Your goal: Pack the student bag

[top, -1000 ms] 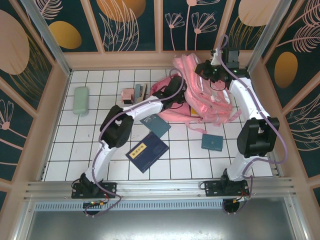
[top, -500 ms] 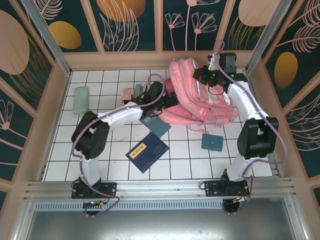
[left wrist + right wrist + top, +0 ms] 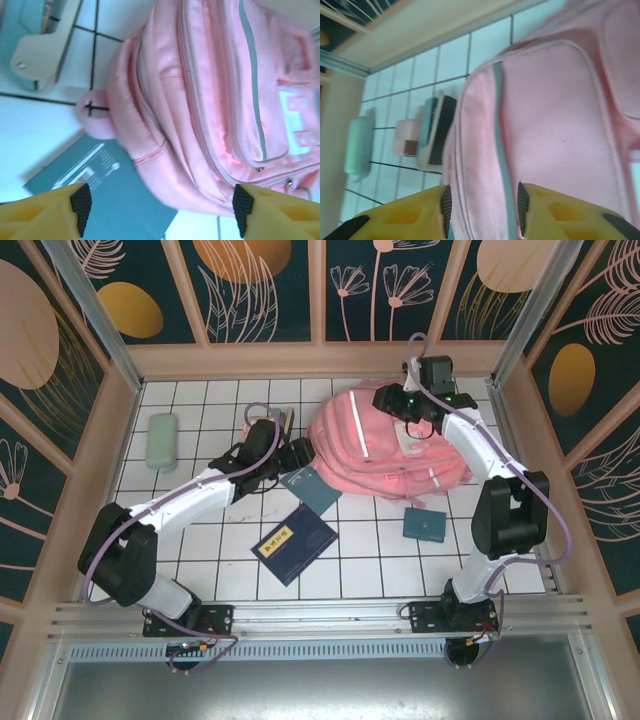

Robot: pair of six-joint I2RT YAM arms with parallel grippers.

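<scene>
While the student bag [image 3: 385,445] lies flat by the far edge of the table [image 3: 180,540], right gripper [image 3: 482,200] hovers over it, jaws parted, gripping nothing; left gripper [image 3: 161,205] gapes empty beside it. Zipper [image 3: 196,110] likely next: pin fabric, pull steadily.

The student bag [image 3: 385,445] is soft pink cloth with a light shine, and it wrinkles a bit. The stripe [image 3: 358,430] down the bag's front looks smooth and shiny grey. The table [image 3: 380,560] under the bag is hard white tile, glossy, with dark lines. The teal book [image 3: 312,490] just beside the bag has a flat, matt paper cover. Far left of the bag, the green case [image 3: 160,441] looks smooth. The left gripper [image 3: 159,212] has smooth yellow plastic fingers [image 3: 45,212] with dull black pads [image 3: 81,202].
</scene>
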